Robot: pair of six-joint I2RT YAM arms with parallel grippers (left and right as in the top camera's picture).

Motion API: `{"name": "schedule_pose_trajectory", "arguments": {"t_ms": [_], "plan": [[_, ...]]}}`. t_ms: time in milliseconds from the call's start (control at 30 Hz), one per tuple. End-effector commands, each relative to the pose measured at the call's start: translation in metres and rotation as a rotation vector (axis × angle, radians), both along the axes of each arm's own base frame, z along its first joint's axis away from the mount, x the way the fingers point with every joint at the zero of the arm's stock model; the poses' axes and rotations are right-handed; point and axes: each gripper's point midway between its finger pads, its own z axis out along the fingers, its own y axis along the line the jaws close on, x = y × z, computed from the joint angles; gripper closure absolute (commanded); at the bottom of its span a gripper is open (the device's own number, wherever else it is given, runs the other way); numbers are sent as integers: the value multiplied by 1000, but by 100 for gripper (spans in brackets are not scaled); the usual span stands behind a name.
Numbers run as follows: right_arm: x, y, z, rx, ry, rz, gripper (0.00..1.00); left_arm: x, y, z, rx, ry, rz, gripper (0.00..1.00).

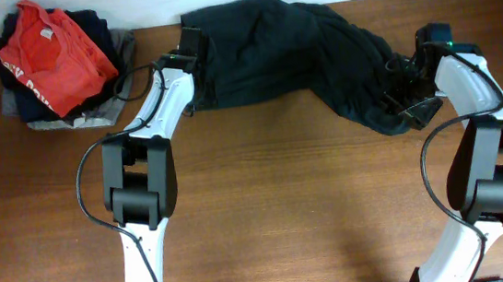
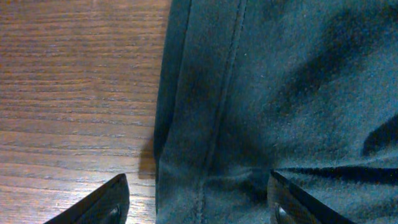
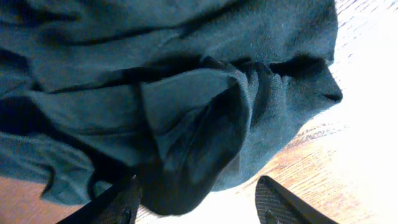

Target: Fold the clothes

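Charcoal clothes [image 1: 271,56] lie under both wide-open jaws, ungripped; red T-shirt [image 1: 49,54] print unreadable.

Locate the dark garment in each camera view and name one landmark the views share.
Overhead: the dark garment stretches across the top centre.
Left wrist: the dark garment fills the right two thirds, seam running top to bottom.
Right wrist: the dark garment fills most of the frame, bunched in folds.
Shared landmark: the wooden table, seen at left by the left wrist, at lower right by the right wrist.
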Motion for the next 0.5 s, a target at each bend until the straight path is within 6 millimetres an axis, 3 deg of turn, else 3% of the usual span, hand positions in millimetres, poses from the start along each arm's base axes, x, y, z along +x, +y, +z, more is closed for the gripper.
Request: {"name": "schedule_pose_trajectory", "arguments": {"t_ms": [0, 100, 267, 367, 467], "plan": [[-5, 0, -14, -4, 44, -30, 47, -6, 7, -29, 27, 54, 1, 29], [-5, 0, -14, -4, 44, -37, 62, -7, 7, -29, 27, 55, 1, 30], [-8, -1, -14, -9, 55, -59, 78, -8, 7, -30, 29, 62, 1, 54], [-11, -5, -14, -26, 70, -62, 96, -12, 8, -30, 34, 78, 1, 79], [-16, -8, -12, -50, 92, -63, 96, -17, 10, -32, 40, 99, 1, 91]]}}
